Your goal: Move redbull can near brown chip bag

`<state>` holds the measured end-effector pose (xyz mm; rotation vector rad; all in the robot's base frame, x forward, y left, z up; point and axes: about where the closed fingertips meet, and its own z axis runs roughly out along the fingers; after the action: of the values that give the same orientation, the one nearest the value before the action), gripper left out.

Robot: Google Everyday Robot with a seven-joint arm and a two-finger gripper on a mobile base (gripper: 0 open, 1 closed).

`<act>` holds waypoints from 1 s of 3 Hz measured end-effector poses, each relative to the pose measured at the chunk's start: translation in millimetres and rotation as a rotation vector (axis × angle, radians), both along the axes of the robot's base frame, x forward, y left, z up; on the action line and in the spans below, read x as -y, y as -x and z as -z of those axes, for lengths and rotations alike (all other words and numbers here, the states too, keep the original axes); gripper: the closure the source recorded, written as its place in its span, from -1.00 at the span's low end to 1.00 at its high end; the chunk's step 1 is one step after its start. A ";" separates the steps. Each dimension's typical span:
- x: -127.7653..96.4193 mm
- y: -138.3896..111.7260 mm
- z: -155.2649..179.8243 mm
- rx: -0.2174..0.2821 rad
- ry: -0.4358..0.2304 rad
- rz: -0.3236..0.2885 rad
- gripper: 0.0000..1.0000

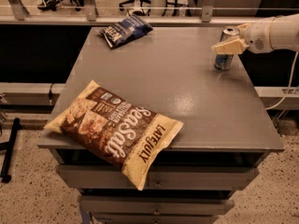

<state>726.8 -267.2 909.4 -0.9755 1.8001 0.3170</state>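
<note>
The redbull can (224, 59) stands upright on the grey table (177, 83) near its far right edge. My gripper (229, 45) reaches in from the right on a white arm and sits at the can's upper half, crossing in front of it. The brown chip bag (117, 129) lies flat at the table's front left corner, its pale yellow end hanging over the front edge. Can and bag are far apart, at opposite corners of the table.
A smaller dark blue chip bag (125, 30) lies at the table's far left. Drawers (154, 181) sit under the tabletop. A rail and chair legs stand behind the table. A cable (286, 85) hangs at the right.
</note>
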 end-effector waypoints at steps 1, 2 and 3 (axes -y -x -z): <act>-7.7 2.0 -12.3 0.021 -0.043 -0.025 0.58; -28.0 12.9 -42.9 0.044 -0.088 -0.097 1.00; -33.0 14.4 -42.1 0.039 -0.096 -0.107 1.00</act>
<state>712.4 -234.2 951.6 -1.0053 1.6852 0.4441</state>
